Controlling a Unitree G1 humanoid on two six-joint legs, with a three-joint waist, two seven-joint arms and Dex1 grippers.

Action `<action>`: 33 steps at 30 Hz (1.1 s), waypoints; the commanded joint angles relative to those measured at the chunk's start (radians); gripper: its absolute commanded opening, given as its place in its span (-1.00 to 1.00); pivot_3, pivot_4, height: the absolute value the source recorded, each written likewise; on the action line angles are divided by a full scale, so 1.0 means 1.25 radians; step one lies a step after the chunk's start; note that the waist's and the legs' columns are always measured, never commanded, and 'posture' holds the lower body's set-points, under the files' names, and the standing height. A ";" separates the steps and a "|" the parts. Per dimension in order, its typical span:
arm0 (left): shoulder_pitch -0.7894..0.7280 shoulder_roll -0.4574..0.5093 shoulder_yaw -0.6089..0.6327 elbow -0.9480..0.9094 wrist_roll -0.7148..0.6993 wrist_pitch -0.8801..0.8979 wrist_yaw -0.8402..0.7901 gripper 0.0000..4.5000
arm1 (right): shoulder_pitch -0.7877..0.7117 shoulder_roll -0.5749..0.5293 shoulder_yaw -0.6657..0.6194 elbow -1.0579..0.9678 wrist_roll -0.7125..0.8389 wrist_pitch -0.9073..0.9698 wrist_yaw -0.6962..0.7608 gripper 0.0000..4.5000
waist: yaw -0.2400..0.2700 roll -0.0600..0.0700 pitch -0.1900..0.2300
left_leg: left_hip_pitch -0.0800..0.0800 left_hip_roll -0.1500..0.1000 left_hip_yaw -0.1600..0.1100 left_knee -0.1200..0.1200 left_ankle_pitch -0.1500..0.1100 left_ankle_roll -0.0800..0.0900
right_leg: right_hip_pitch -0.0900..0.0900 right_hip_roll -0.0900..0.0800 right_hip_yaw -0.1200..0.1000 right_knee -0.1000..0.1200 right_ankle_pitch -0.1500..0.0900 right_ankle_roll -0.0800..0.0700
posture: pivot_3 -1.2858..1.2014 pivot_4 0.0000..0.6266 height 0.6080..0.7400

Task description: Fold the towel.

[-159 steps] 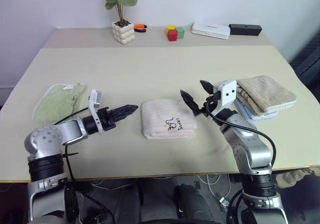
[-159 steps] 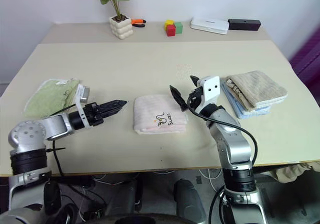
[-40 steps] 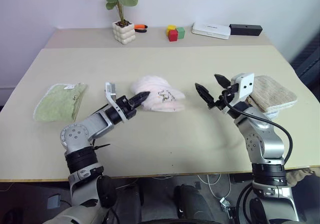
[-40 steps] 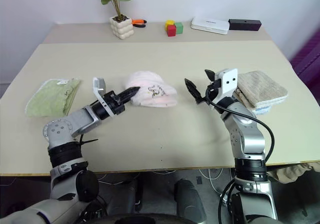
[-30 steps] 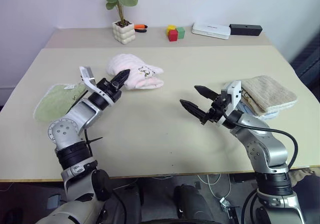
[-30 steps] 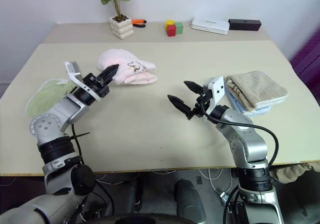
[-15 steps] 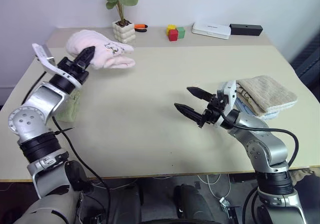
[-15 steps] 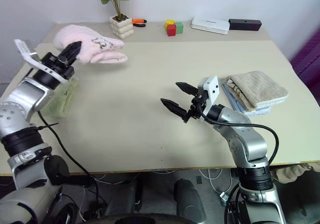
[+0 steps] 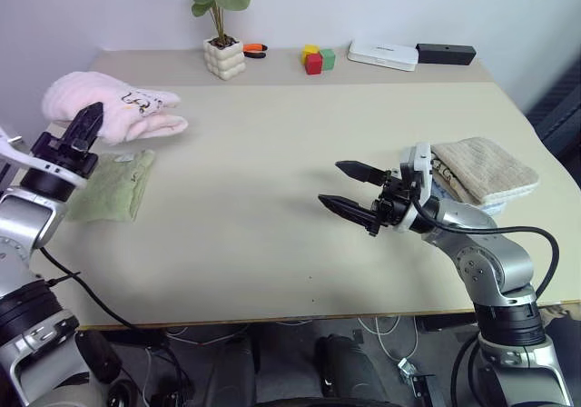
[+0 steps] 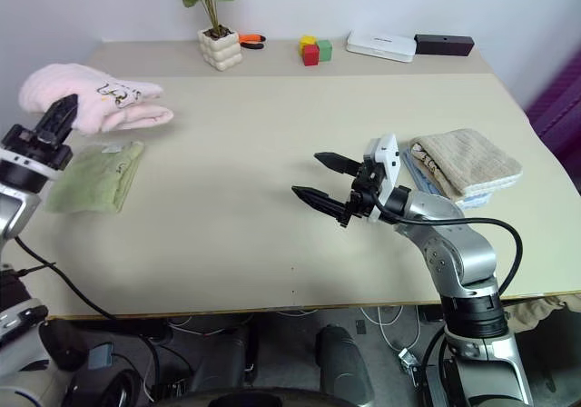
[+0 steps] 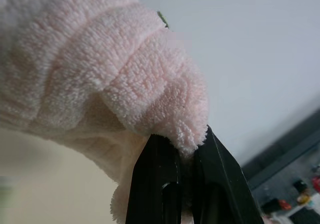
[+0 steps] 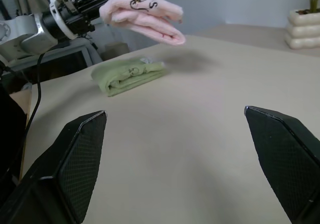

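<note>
Your pale pink terry towel (image 9: pixel 113 116), bunched and off the beige tabletop (image 9: pixel 263 189), has swung further left vs half a sec ago, now above the light green folded cloth (image 9: pixel 113 182), pinched in the left gripper (image 9: pixel 83 127); right gripper (image 9: pixel 349 189) fingers spread wide, empty, mid-table.

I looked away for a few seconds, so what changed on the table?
The left claw took hold of the folded towel at mid-table and carried it up and left, above the green cloth. The right claw, open, shifted toward the centre. The tan towel stack stayed put.
</note>
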 commanded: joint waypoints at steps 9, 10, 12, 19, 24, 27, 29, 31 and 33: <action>0.014 0.073 0.010 0.165 0.083 -0.094 -0.162 -0.99 | -0.011 -0.012 0.009 -0.016 -0.007 -0.010 0.011 1.00 | -0.002 0.000 0.000 | 0.000 0.000 0.001 0.000 0.000 0.000 | -0.001 0.000 0.000 -0.001 0.000 0.000 | 0.03 -0.52 1.00; 0.021 0.074 -0.002 0.175 0.099 -0.103 -0.183 -0.99 | -0.008 -0.012 0.009 -0.019 -0.005 -0.009 0.009 1.00 | -0.002 0.000 0.000 | 0.000 0.001 0.001 0.000 0.000 0.000 | -0.001 0.000 0.000 -0.001 0.000 0.000 | 0.03 -0.52 1.00; 0.028 0.073 -0.014 0.192 0.115 -0.114 -0.215 -0.99 | -0.006 -0.013 0.007 -0.024 -0.005 -0.008 0.006 1.00 | -0.001 0.000 0.000 | 0.000 0.001 0.001 0.000 0.000 0.000 | -0.001 0.000 0.000 -0.001 0.000 0.000 | 0.03 -0.52 1.00; 0.072 0.059 -0.023 0.280 0.184 -0.164 -0.257 -0.99 | 0.003 -0.021 0.006 -0.037 -0.012 -0.008 -0.002 1.00 | -0.003 0.000 0.000 | 0.000 0.001 0.001 -0.001 0.000 0.000 | -0.001 0.000 0.000 -0.001 0.000 -0.001 | 0.03 -0.52 1.00; 0.109 0.031 0.011 0.230 0.157 -0.138 -0.201 -0.99 | 0.009 -0.024 -0.001 -0.034 -0.014 -0.013 -0.004 1.00 | -0.001 0.000 0.000 | -0.001 0.001 0.001 -0.001 0.000 0.000 | -0.002 0.000 0.000 0.000 0.000 -0.001 | 0.03 -0.52 1.00; 0.129 0.007 0.012 0.185 0.148 -0.121 -0.162 -0.99 | 0.005 -0.018 0.005 -0.030 -0.019 -0.017 -0.007 1.00 | -0.001 0.000 0.000 | 0.000 0.001 0.002 -0.001 0.000 0.000 | -0.001 -0.001 0.000 0.000 0.000 -0.001 | 0.03 -0.52 1.00; 0.141 -0.011 0.011 0.149 0.140 -0.111 -0.140 -0.99 | 0.002 -0.014 0.009 -0.026 -0.022 -0.021 -0.007 1.00 | -0.001 -0.001 0.000 | 0.000 0.001 0.002 -0.001 0.000 0.000 | -0.001 -0.001 0.000 0.000 0.000 -0.001 | 0.03 -0.52 1.00; 0.155 -0.035 0.015 0.098 0.120 -0.095 -0.109 -0.99 | -0.002 -0.011 0.014 -0.020 -0.028 -0.025 -0.005 1.00 | -0.001 -0.001 0.000 | 0.000 0.001 0.002 -0.001 0.000 0.000 | -0.001 -0.001 0.000 0.000 0.000 -0.001 | 0.03 -0.52 1.00; 0.166 -0.056 0.026 0.059 0.094 -0.079 -0.074 -0.67 | -0.004 -0.009 0.015 -0.016 -0.029 -0.028 -0.002 1.00 | -0.001 -0.001 0.000 | 0.000 0.001 0.002 -0.001 0.000 0.000 | -0.001 -0.001 0.000 0.000 0.000 -0.001 | 0.03 -0.52 1.00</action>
